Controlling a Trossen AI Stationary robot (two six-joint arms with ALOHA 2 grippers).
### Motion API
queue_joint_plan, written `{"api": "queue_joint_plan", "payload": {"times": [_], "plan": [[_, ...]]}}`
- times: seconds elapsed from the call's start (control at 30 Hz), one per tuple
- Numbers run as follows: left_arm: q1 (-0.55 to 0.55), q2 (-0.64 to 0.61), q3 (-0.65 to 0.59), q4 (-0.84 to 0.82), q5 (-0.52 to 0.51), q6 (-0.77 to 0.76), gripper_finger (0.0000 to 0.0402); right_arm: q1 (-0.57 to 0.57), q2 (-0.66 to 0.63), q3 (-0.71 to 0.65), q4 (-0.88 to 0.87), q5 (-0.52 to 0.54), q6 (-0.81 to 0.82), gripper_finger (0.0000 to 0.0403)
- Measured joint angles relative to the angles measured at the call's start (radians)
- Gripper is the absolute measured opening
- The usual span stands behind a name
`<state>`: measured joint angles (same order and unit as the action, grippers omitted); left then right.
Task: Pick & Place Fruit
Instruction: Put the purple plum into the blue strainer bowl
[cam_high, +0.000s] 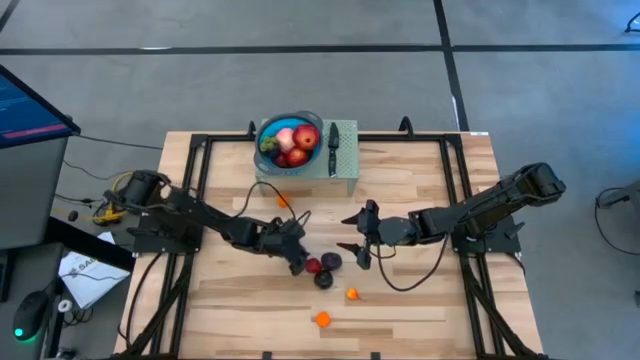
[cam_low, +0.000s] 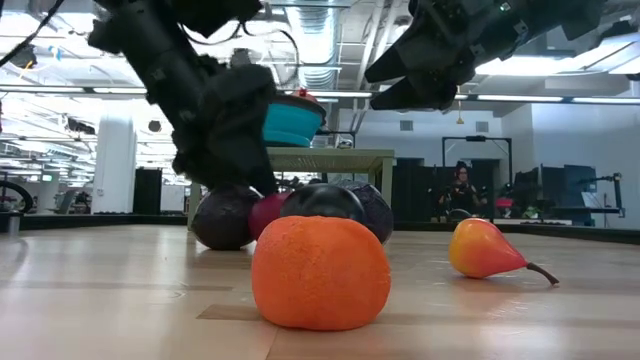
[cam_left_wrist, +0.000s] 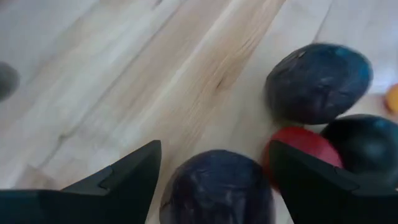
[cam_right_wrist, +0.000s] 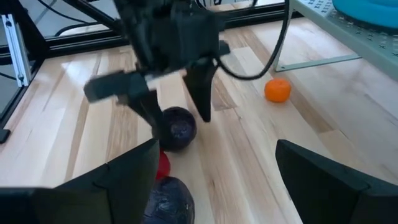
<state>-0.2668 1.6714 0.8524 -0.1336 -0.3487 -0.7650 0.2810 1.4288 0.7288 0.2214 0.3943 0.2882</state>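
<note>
Orange fruit (cam_low: 320, 272) up front still loose with the purple cluster (cam_high: 323, 268); left gripper (cam_left_wrist: 214, 174) spread around one purple fruit (cam_left_wrist: 217, 190), right gripper (cam_high: 360, 232) open nearby; bowl (cam_high: 290, 141) part-filled.

High view straight down over the whole worktop (cam_high: 420, 290), low view at surface height looking level into the room, close behind an orange fruit (cam_low: 320, 272), wrist views close above the boards, all sharing the purple fruit cluster (cam_high: 324, 268).
</note>
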Motion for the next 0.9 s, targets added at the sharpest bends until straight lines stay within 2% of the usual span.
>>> {"api": "queue_joint_plan", "payload": {"times": [0.13, 0.27, 0.37, 0.63, 0.9], "plan": [[-0.005, -0.108, -0.028, -0.019, -0.001, 0.038, 0.0289, 0.0, 0.0, -0.001, 0.0, 0.0, 0.0, 0.0315], [-0.026, -0.195, -0.085, -0.013, 0.009, 0.169, 0.0289, 0.0, 0.0, -0.001, 0.001, 0.0, 0.0, 0.0315], [-0.049, -0.215, -0.143, 0.043, 0.019, 0.254, 0.029, 0.0, 0.0, -0.001, 0.004, 0.0, 0.0, 0.0315], [-0.073, -0.157, -0.258, 0.333, 0.025, 0.393, 0.0312, -0.001, 0.0, -0.001, 0.005, 0.0, 0.0, 0.0315], [-0.072, -0.042, -0.259, 0.361, -0.016, 0.395, 0.0325, -0.002, 0.0, -0.001, 0.007, 0.0, 0.0, 0.0315]]}}
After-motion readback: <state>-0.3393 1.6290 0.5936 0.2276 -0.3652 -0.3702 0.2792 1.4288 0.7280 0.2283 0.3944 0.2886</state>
